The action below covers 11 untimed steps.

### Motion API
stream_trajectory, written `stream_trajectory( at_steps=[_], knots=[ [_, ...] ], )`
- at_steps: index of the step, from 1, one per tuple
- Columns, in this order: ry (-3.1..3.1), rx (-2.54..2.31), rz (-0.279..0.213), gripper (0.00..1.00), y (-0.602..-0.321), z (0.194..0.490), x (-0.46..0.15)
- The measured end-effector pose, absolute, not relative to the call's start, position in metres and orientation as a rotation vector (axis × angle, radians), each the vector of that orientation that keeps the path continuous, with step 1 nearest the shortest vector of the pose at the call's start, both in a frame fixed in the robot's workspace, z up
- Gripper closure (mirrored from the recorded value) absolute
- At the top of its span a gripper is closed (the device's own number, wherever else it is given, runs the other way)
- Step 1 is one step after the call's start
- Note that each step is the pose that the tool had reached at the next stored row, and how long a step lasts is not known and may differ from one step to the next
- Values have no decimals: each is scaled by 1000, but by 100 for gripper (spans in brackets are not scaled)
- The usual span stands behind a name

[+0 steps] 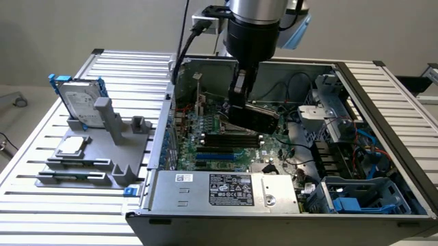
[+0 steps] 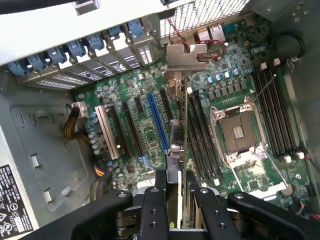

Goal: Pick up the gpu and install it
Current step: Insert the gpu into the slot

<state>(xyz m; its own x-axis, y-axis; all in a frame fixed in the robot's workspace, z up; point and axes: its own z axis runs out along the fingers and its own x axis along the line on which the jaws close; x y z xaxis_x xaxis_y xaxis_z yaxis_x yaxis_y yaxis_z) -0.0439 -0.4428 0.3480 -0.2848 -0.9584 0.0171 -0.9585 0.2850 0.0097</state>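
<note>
As the black metal gripper [image 1: 237, 96] hangs inside the open case, its two bolt-studded fingers [image 2: 152, 210] are clamped tight on the gpu [image 1: 255, 119]: a slim card with a matte black plastic shroud, a green circuit board and a silver metal end bracket [image 2: 184, 56]. From the wrist view the card runs edge-on straight out from the fingertips, thin as a blade, with the bracket at its far end. From the exterior view it hangs tilted over the board; whether its lower edge touches, I cannot tell.

Directly beneath the gripper lies the green motherboard [image 2: 150, 137], dotted with small round capacitors and ribbed with long narrow slots. A bright blue plastic slot [image 2: 158, 120] sits just to one side of the card's edge. On the other side come banks of black memory slots [image 2: 200, 135], then the square, silver-framed processor socket [image 2: 239, 132].

Further out, the grey sheet-metal computer case [image 1: 356, 89] walls it all in, with a boxy silver power supply [image 1: 226, 189] wearing a black label.

Well away, toward the exterior view's left, a grey plastic fixture [image 1: 102, 163] on the ribbed aluminium table [image 1: 41, 215] carries an upright silver hard drive [image 1: 79, 102] in a blue frame and a small square silver chip [image 1: 72, 147].
</note>
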Motion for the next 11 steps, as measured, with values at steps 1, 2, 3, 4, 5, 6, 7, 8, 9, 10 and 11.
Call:
stream_trajectory(
  at_steps=[1, 2, 3, 4, 5, 6, 7, 8, 9, 10, 11],
  knots=[
    [-2486, 1890, 3, 74, -443, 347, -44],
    [-2470, 1913, 2, 74, -443, 346, -44],
    [-2454, 1935, 1, 74, -443, 345, -44],
    [-2436, 1959, 0, 74, -443, 344, -44],
    [-2419, 1981, -1, 74, -443, 343, -44],
    [-2402, 2004, -2, 74, -443, 342, -44],
    [-2385, 2026, -3, 74, -443, 341, -44],
    [-2367, 2048, -4, 74, -443, 340, -44],
    [-2349, 2070, -5, 74, -443, 339, -44],
    [-2331, 2092, -6, 74, -443, 338, -44],
    [-2312, 2113, -7, 74, -443, 336, -44]
  ],
)
